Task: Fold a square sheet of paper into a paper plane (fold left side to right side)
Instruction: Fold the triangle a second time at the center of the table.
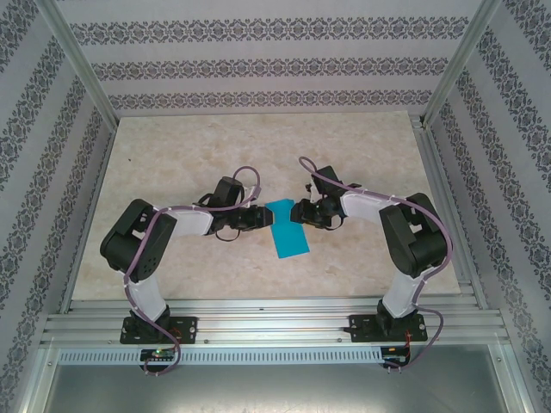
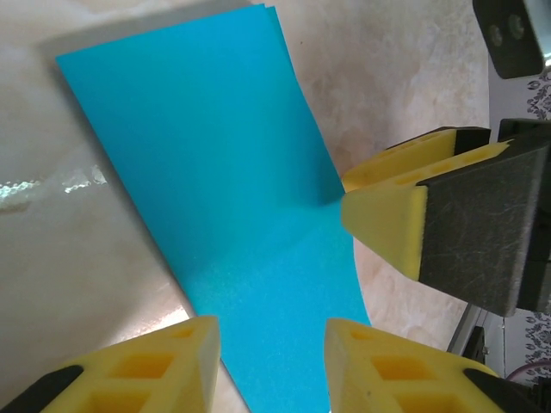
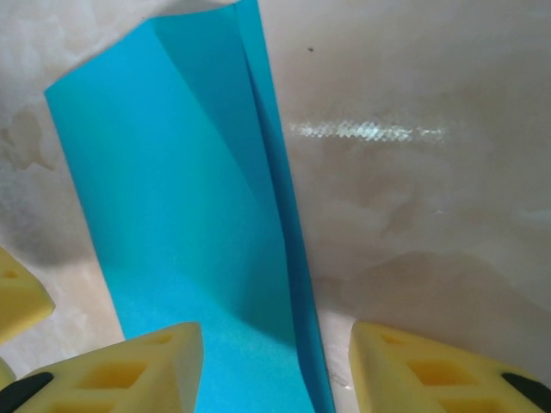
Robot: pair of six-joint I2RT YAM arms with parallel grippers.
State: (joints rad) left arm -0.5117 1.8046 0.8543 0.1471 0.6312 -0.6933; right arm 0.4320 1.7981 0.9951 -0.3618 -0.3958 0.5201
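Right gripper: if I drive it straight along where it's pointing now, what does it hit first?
Most likely the blue sheet of paper: its long edge lies just ahead of the right gripper, between its open fingers.

No legible text, no labels, brands, numbers or signs anywhere
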